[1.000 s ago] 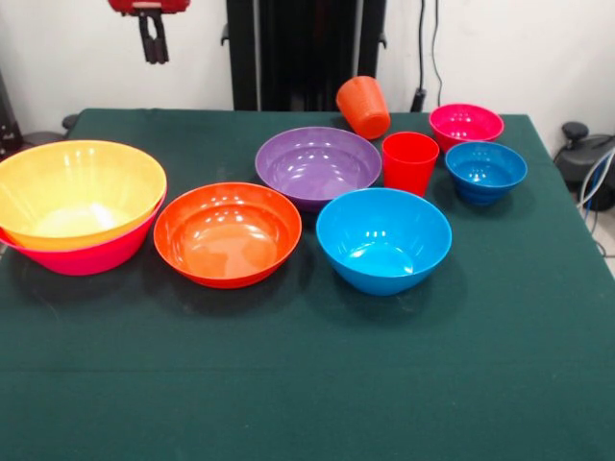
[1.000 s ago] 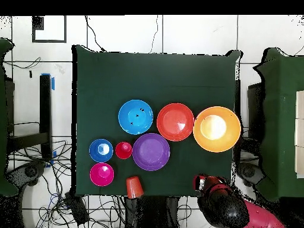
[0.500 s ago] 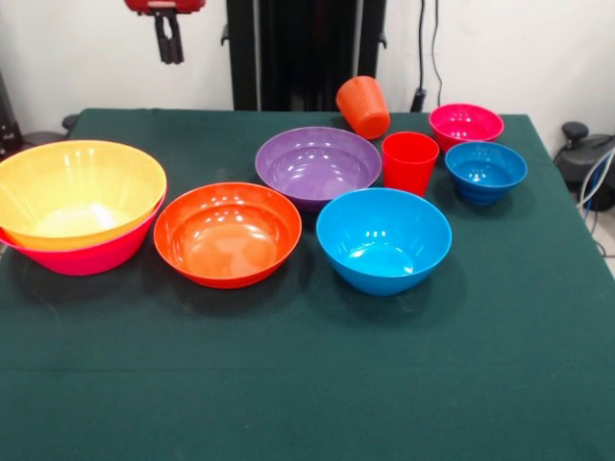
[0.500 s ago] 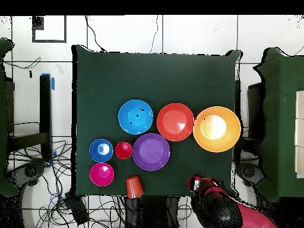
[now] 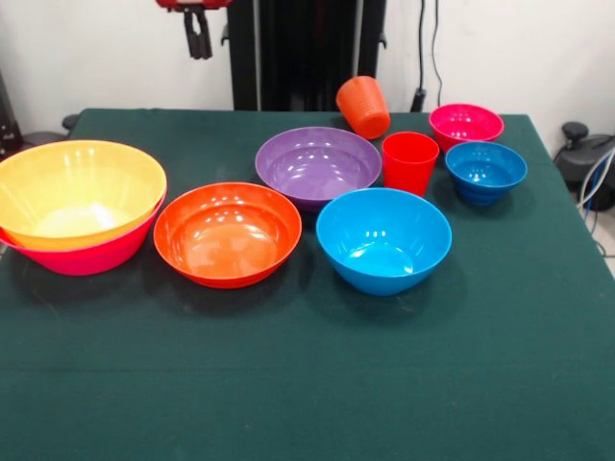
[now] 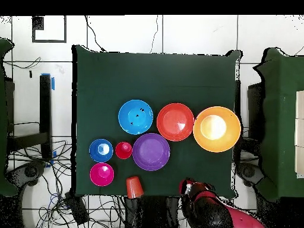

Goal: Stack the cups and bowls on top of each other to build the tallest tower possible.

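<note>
green table (image 5: 307, 384), cables (image 6: 35, 172), white wall (image 5: 96, 58)

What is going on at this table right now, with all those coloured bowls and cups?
A robot arm is set to stack them into a tower, but it holds nothing. Its gripper hangs above the table's far edge. So far only the big yellow-orange bowl sits nested in the big pink bowl. The other bowls stand separately. The red cup stands upright; the orange cup is tipped over by the far edge.

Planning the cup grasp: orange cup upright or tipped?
Tipped. The orange cup lies at the table's far edge, on its side, unlike the upright red cup.
</note>
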Action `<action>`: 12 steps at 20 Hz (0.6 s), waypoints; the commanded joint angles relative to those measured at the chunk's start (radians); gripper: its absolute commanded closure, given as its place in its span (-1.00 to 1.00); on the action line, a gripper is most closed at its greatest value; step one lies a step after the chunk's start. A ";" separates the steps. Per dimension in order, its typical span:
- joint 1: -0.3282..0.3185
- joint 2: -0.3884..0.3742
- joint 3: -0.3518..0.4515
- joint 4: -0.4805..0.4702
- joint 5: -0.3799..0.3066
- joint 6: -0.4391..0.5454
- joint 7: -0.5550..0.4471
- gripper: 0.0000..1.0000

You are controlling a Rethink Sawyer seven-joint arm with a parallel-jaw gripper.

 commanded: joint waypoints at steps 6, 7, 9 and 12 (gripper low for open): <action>0.088 0.093 0.009 -0.003 -0.007 -0.089 0.173 1.00; 0.093 0.106 0.001 -0.009 -0.013 -0.103 0.177 1.00; 0.105 0.132 -0.015 -0.020 -0.025 -0.144 0.184 1.00; 0.105 0.134 -0.021 -0.017 -0.040 -0.188 0.179 1.00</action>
